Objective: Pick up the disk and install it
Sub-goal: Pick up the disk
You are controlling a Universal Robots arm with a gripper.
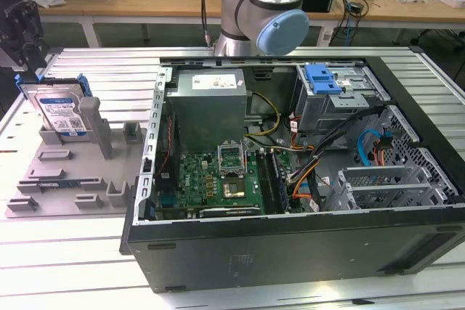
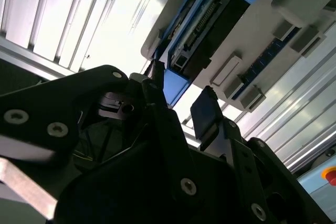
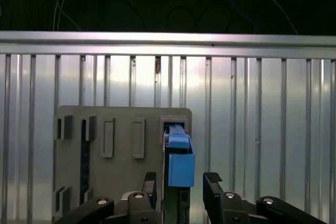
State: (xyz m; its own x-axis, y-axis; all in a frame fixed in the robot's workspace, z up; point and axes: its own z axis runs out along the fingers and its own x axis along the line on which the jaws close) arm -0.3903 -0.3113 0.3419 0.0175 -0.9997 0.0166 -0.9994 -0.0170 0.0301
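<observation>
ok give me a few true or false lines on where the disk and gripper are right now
1. The disk stands on edge in the grey holder. True.
2. The gripper is shut on the disk. False: its fingers stand open on either side of the disk's blue carrier, with gaps.
3. The computer case lies with its side open. True.
4. The disk is already installed in the case. False: it is in the holder, outside the case.

exterior high, wide; both wrist views close over disk (image 3: pixel 181 167)
</observation>
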